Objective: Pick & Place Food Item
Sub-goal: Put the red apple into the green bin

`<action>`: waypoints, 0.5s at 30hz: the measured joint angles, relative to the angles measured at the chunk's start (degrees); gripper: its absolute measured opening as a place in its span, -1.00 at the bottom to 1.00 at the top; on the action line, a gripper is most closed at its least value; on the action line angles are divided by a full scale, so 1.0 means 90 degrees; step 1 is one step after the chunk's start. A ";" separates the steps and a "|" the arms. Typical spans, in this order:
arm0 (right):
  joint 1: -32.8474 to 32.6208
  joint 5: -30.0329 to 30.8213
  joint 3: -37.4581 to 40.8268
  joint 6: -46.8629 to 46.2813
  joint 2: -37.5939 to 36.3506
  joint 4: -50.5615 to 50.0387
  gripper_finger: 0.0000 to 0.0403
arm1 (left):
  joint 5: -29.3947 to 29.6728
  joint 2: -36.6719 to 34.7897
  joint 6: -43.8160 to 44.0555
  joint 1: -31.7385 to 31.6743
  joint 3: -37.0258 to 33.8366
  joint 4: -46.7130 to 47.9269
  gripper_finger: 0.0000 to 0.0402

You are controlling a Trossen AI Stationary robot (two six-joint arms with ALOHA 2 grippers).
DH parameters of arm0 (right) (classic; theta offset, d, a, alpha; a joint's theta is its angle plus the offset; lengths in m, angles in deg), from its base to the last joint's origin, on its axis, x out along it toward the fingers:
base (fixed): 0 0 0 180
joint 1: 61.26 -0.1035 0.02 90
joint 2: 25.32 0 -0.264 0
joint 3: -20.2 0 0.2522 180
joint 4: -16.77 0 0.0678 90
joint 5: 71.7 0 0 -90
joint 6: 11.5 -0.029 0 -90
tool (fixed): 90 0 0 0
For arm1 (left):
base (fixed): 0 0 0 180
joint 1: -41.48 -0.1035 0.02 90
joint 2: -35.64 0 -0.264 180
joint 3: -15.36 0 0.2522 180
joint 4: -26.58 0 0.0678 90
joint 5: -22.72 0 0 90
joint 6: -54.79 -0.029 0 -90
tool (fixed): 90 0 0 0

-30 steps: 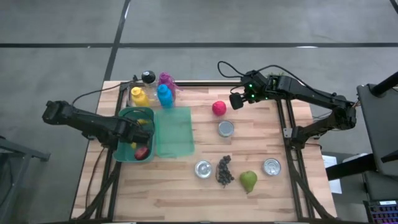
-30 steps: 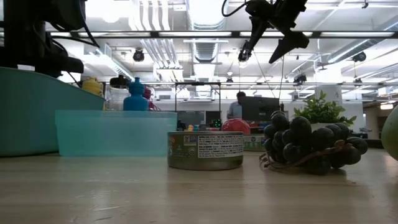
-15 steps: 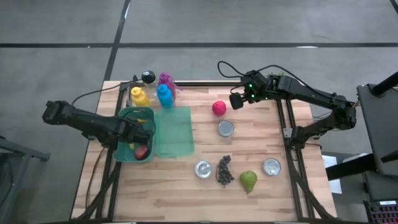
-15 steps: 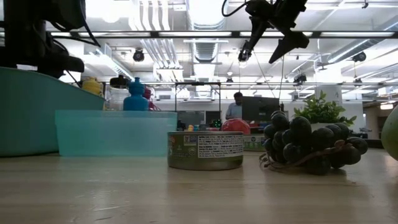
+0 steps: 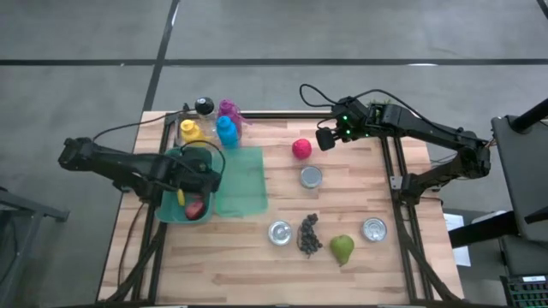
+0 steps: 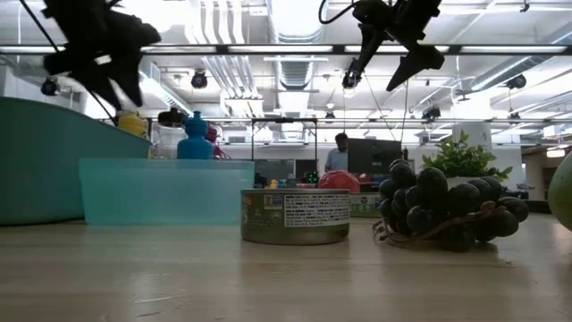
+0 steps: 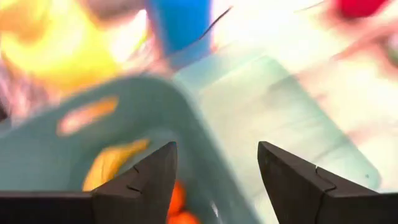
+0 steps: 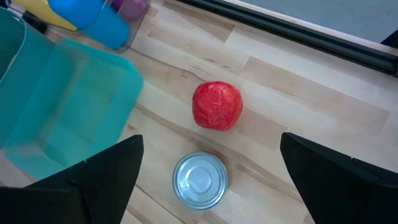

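A green bin (image 5: pixel 174 161) stands at the table's left, with a red item (image 5: pixel 195 208) and a yellow one (image 7: pixel 115 162) lying inside. My left gripper (image 5: pixel 208 175) (image 7: pixel 216 149) hangs open and empty above the bin's right side, next to the teal lid (image 5: pixel 241 180). A red round fruit (image 5: pixel 300 149) (image 8: pixel 216 106) rests on the wood. My right gripper (image 5: pixel 325 139) (image 8: pixel 211 142) hovers open just to its right, well above the table, touching nothing. Farther toward the near edge, black grapes (image 5: pixel 309 233) and a green pear (image 5: pixel 342 249) lie on the table.
Three tin cans (image 5: pixel 311 177) (image 5: pixel 279 232) (image 5: pixel 373 228) stand among the food. Yellow (image 5: pixel 192 131), blue (image 5: pixel 226 131) and purple (image 5: pixel 229 109) bottles and a clear bottle with a black cap (image 5: pixel 204 106) crowd the far left corner. Bare wood shows at the far right and near left.
My left gripper has risen out of the green bin and moved toward the table's right, now over the bin's right side; the scene behind its fingers is blurred with motion in its wrist view. The items in the bin have stayed where they were.
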 joint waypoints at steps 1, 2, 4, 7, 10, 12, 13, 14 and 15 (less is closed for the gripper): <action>0.0002 0.0000 0.0000 -0.0002 0.0000 0.0000 0.88 | 0.0101 0.0000 -0.0469 0.0000 0.0028 -0.0191 0.14; 0.0001 0.0001 0.0000 -0.0001 0.0000 0.0000 0.88 | 0.0158 0.0000 -0.0916 0.0000 0.0049 -0.0367 0.14; 0.0001 0.0000 0.0000 -0.0002 0.0000 0.0000 0.88 | 0.0197 0.0000 -0.1623 0.0000 0.0075 -0.0674 0.14; 0.0002 0.0000 0.0000 -0.0002 0.0000 0.0000 0.88 | 0.0357 0.0000 -0.2075 0.0000 0.0089 -0.1055 0.14; 0.0002 0.0000 0.0001 -0.0001 0.0000 0.0000 0.88 | 0.0538 0.0000 -0.2239 0.0000 0.0089 -0.1333 0.14; 0.0001 0.0000 0.0001 -0.0001 0.0000 0.0000 0.88 | 0.0653 0.0000 -0.2258 0.0000 0.0089 -0.1431 0.14; 0.0001 0.0001 0.0000 0.0000 0.0000 0.0000 0.88 | 0.0745 0.0000 -0.2295 0.0002 0.0089 -0.1487 0.14; 0.0000 0.0001 0.0000 -0.0002 0.0000 0.0000 0.88 | 0.0829 0.0000 -0.2425 0.0002 0.0089 -0.1555 0.14; 0.0000 0.0002 0.0000 -0.0002 0.0000 0.0000 0.88 | 0.0868 0.0000 -0.2687 0.0002 0.0089 -0.1641 0.14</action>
